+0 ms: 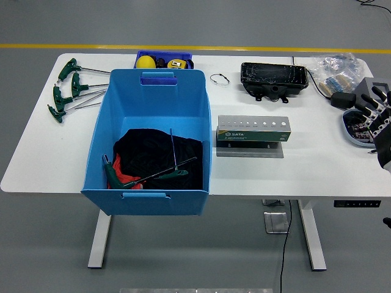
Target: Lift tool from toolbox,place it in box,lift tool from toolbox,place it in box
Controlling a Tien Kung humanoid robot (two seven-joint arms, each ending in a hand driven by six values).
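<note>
A big blue box (pixel 110 131) stands on the left half of the white table (pixel 305 165). Inside it lie black cloth (pixel 146 149), something red, and green-handled T-wrenches (pixel 174 174). A grey metal tool rack (pixel 253 130) with a row of empty holes stands right of the box. Several green-handled T-wrenches (pixel 66 91) lie on the table left of the box. My right hand (pixel 377 119) hangs at the right edge, fingers spread and empty, far from the rack. The left arm is out of sight.
A small blue bin (pixel 164 60) with a yellow thing sits behind the box. A black tray (pixel 273 78) and a wire ring (pixel 220 79) lie at the back. A plastic bag (pixel 336 67) and a small dish (pixel 354 127) are at the far right.
</note>
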